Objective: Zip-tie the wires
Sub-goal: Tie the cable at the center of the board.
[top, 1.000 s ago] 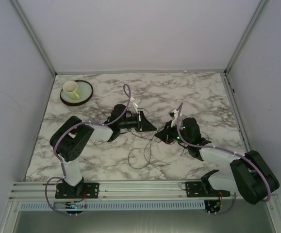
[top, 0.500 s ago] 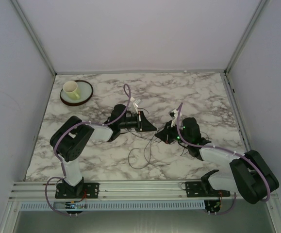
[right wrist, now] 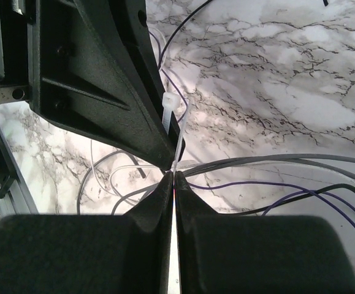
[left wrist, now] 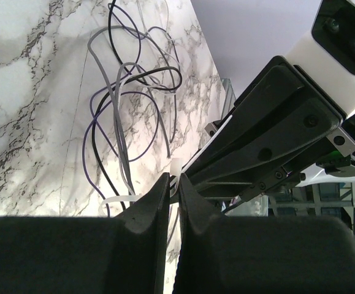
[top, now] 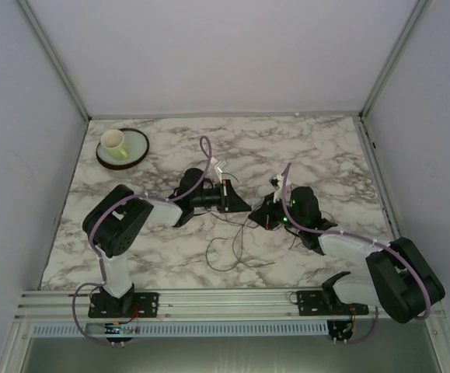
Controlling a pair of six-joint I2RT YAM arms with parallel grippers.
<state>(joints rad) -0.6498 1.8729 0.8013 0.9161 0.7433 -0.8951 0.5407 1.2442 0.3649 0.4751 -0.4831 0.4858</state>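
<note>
A marble table, white veined with grey, fills the floor of a plain white-walled booth. In the table's far left corner sits a round plate with a pale yellow cup upright on it. A metal rail runs along the table's near edge.

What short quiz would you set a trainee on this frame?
1. True or false: the cup stands on the plate.
2. The right gripper is shut on: A a wire, B a white zip tie, C nothing?
3. Fill in: the left gripper meets it above the loose ___.
Key: 1 true; 2 B; 3 wires.
</note>
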